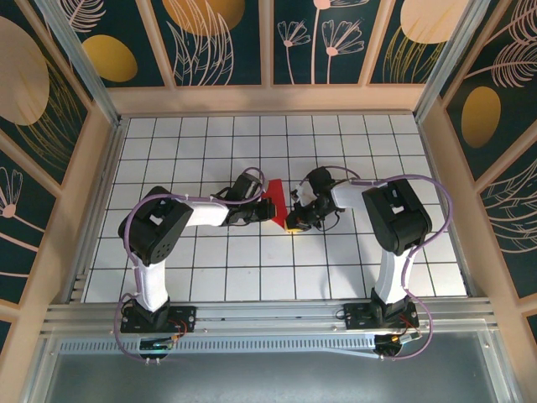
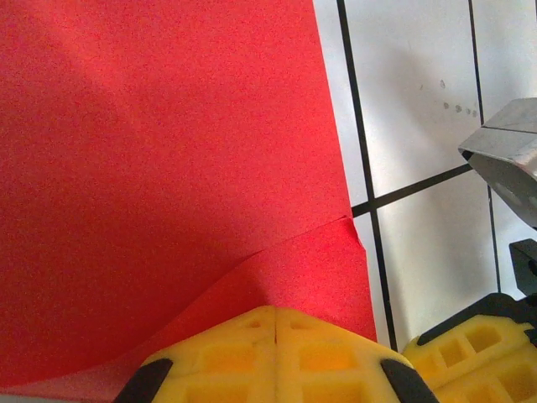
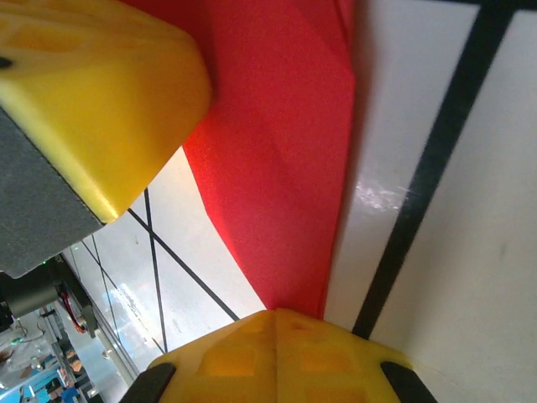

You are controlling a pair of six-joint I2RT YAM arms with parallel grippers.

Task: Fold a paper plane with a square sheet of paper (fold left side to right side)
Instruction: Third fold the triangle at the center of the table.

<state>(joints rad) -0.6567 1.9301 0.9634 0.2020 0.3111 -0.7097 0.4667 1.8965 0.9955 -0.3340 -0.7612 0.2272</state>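
The red square sheet of paper point(image 1: 276, 201) sits mid-table between the two arms, partly folded and raised off the tiles. In the left wrist view the paper point(image 2: 168, 151) covers the left side. A folded flap runs down into my left gripper point(image 2: 275, 309), whose yellow jaws are shut on it. In the right wrist view a creased red strip point(image 3: 277, 143) narrows into my right gripper point(image 3: 275, 312), shut on its tip. From above, the left gripper point(image 1: 268, 210) and right gripper point(image 1: 293, 222) nearly touch at the paper's near edge. No finished paper plane shape is visible.
White tiles with black grid lines point(image 1: 336, 159) surround the paper. Wooden walls point(image 1: 436, 168) fence the table on three sides. The right gripper's yellow fingers point(image 2: 478, 353) lie close beside the left one. The left gripper's finger point(image 3: 101, 92) looms at the right wrist view's top left.
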